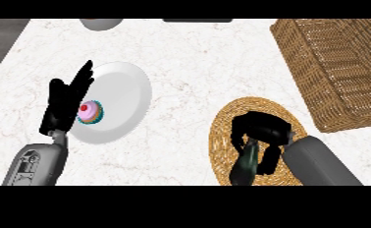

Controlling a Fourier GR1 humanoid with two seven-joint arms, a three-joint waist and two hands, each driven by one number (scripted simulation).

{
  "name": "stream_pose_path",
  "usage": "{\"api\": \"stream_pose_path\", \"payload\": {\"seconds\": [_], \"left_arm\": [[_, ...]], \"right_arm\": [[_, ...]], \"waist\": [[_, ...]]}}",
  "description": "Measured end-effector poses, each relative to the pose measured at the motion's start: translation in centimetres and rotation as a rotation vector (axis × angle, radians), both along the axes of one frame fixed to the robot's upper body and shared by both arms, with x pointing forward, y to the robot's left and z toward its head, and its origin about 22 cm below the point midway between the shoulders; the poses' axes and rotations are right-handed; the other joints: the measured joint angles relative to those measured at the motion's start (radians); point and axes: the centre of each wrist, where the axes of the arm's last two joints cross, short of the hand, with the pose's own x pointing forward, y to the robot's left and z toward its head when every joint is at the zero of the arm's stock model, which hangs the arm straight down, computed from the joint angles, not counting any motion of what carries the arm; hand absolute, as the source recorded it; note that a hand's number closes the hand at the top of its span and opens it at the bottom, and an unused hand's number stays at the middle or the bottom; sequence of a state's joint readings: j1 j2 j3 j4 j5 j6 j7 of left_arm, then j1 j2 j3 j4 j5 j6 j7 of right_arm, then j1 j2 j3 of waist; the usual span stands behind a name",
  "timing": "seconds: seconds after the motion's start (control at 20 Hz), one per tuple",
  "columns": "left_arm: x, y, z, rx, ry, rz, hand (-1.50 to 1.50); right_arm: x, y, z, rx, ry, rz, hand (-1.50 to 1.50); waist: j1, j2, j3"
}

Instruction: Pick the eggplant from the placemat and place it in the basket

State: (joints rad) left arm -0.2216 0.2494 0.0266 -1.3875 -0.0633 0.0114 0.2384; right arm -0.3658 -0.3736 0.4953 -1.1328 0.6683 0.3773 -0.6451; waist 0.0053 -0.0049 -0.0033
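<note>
Under the right hand (262, 132), most of the round woven placemat (221, 126) is covered; only its left arc and upper rim show clearly, and the grey right forearm hides its lower right part. The black fingers curl downward over the dark eggplant (245, 165), whose upper end disappears beneath the palm, so the exact contact is hard to make out, though the hand appears closed around it. The eggplant's lower end sticks out below the fingers, slanting down and slightly left, and its tip is cut off at the view's lower edge. Whether it is touching the placemat or lifted cannot be told.

Up and to the right of this hand sits the wicker basket (326, 70), apart from the placemat, its right side cut off by the frame.

The left hand (66, 101) shows at the left, fingers straight and pointing up, overlapping the left rim of a white plate (123, 89). A small pink-frosted cupcake (91, 112) sits just right of this hand. Two objects at the white marbled surface (196, 55)'s far edge are cut off and unidentifiable.
</note>
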Motion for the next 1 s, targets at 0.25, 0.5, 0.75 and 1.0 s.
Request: {"api": "stream_pose_path", "payload": {"seconds": [0.25,0.5,0.75,1.0], "left_arm": [[0.0,0.1,0.0,0.005,-0.002,0.004,0.00],[0.2,-0.5,-0.1,0.003,0.001,-0.008,0.00],[-0.1,0.2,0.0,0.009,0.001,0.000,0.00],[-0.5,0.1,-0.5,0.001,0.008,0.015,0.00]], "right_arm": [[3.2,-1.1,2.3,-0.281,-0.173,-0.374,1.50],[5.8,3.3,5.1,-0.422,-0.350,-0.669,1.50],[6.9,7.6,8.5,-0.267,-0.320,-0.869,1.50],[6.7,10.1,14.0,0.003,-0.299,-0.980,1.50]], "waist": [[-0.001,-0.002,-0.002],[0.011,0.002,0.000],[0.003,0.002,0.002],[-0.011,-0.003,0.003]]}}
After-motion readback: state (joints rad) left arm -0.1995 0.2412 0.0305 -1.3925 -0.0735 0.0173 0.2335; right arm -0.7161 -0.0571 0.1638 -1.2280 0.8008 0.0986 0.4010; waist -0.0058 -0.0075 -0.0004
